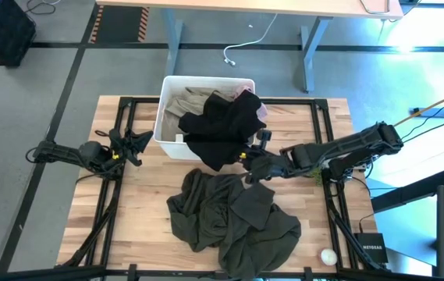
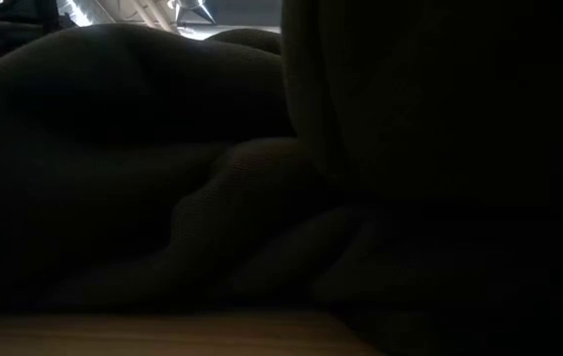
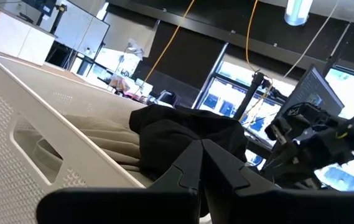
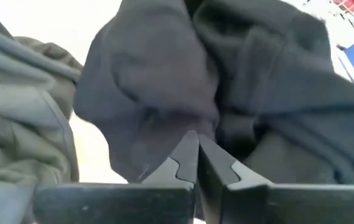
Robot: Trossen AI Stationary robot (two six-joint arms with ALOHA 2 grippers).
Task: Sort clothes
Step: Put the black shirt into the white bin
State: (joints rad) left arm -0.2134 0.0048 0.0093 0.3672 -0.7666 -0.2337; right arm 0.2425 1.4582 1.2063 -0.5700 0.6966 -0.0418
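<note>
Black garment (image 1: 222, 129) draped over the white bin's (image 1: 165, 117) front rim, mid-table; soft, limp, light, likely to snag; pinch a bunched fold. Right gripper (image 4: 196, 163) at its hem, fingers pressed together, gripping nothing visible; left gripper (image 3: 200, 163) also closed, at the left edge.

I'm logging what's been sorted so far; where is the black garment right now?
In the high view, the black garment is draped over the near right edge of the white bin, partly atop the beige garment, with the right gripper at its lower edge.
</note>
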